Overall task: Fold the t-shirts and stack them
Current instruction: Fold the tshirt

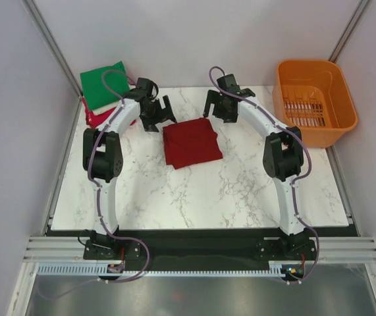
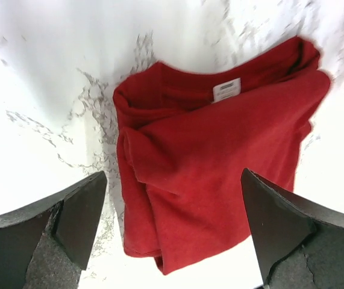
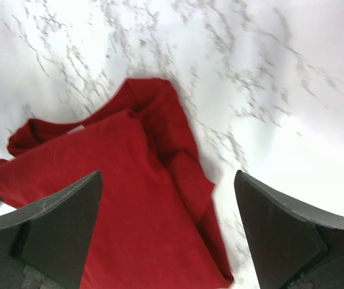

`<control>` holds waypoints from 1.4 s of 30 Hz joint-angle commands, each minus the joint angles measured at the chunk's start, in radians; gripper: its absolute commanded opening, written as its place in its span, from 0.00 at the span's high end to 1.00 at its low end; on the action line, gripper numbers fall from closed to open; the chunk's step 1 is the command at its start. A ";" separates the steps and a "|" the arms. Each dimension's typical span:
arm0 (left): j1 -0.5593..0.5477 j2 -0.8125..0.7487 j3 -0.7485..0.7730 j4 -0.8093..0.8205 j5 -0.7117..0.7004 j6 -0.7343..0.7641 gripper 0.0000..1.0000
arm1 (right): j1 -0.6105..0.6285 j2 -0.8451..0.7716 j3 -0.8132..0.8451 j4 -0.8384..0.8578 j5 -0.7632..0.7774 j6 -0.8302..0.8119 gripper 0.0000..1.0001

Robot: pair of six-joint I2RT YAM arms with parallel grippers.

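A dark red t-shirt (image 1: pixel 191 143) lies folded into a rough square on the marble table (image 1: pixel 240 197), its white neck label showing in the left wrist view (image 2: pixel 208 162). My left gripper (image 1: pixel 162 113) hovers open above its far left corner, holding nothing. At the far right corner my right gripper (image 1: pixel 214 105) is also open and empty, with the same shirt (image 3: pixel 129 211) below it. At the table's back left corner sits a stack of folded t-shirts, green (image 1: pixel 103 84) on top, with white and pink-red edges (image 1: pixel 94 117) beneath.
An orange plastic basket (image 1: pixel 315 100) stands on the table's back right corner. Grey walls and metal frame posts close in the left, right and back sides. Both arm bases sit on the rail at the near edge.
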State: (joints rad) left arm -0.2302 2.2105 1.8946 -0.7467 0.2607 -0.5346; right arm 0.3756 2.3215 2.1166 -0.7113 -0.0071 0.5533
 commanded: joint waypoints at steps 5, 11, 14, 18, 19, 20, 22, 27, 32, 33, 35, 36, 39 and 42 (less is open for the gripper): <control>-0.015 -0.221 0.035 0.001 -0.092 0.050 0.08 | 0.014 -0.272 -0.236 0.217 -0.112 -0.073 0.31; -0.063 -0.180 0.004 0.021 -0.032 0.053 0.80 | 0.031 -0.151 -0.234 0.337 -0.519 -0.003 0.92; -0.073 -0.120 0.026 0.032 -0.020 0.044 0.90 | 0.029 -0.055 -0.173 0.377 -0.579 0.034 0.95; -0.075 -0.046 0.075 0.036 -0.018 0.047 0.90 | 0.026 0.068 -0.064 0.375 -0.594 0.053 0.95; -0.074 -0.017 0.083 0.037 -0.021 0.050 0.90 | 0.017 0.109 -0.037 0.375 -0.585 0.057 0.96; -0.074 -0.005 0.090 0.038 -0.028 0.056 0.90 | 0.011 0.130 -0.024 0.377 -0.577 0.062 0.97; -0.074 0.023 0.115 0.038 -0.035 0.070 0.90 | -0.016 0.176 -0.014 0.372 -0.548 0.072 0.97; -0.066 0.098 0.164 0.037 -0.080 0.110 0.89 | -0.089 0.243 -0.023 0.374 -0.498 0.085 0.99; -0.052 0.187 0.222 0.037 -0.104 0.127 0.87 | -0.101 0.251 -0.090 0.389 -0.524 0.077 1.00; -0.049 0.216 0.242 0.037 -0.101 0.127 0.88 | -0.102 0.243 -0.102 0.410 -0.540 0.076 0.99; -0.032 0.230 0.242 0.040 -0.116 0.110 0.87 | -0.101 0.233 -0.127 0.415 -0.557 0.068 0.94; -0.028 0.245 0.251 0.041 -0.115 0.111 0.88 | -0.101 0.219 -0.135 0.418 -0.564 0.057 0.91; -0.009 0.259 0.267 0.038 -0.103 0.119 0.88 | -0.103 0.176 -0.152 0.430 -0.597 0.045 0.40; -0.006 0.203 0.233 0.040 -0.115 0.113 0.89 | -0.104 0.118 -0.147 0.441 -0.616 0.046 0.14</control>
State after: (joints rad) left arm -0.2478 2.4538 2.1159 -0.7105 0.1825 -0.4610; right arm 0.2832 2.4889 1.9987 -0.2287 -0.6609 0.6449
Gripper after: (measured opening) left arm 0.110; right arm 0.828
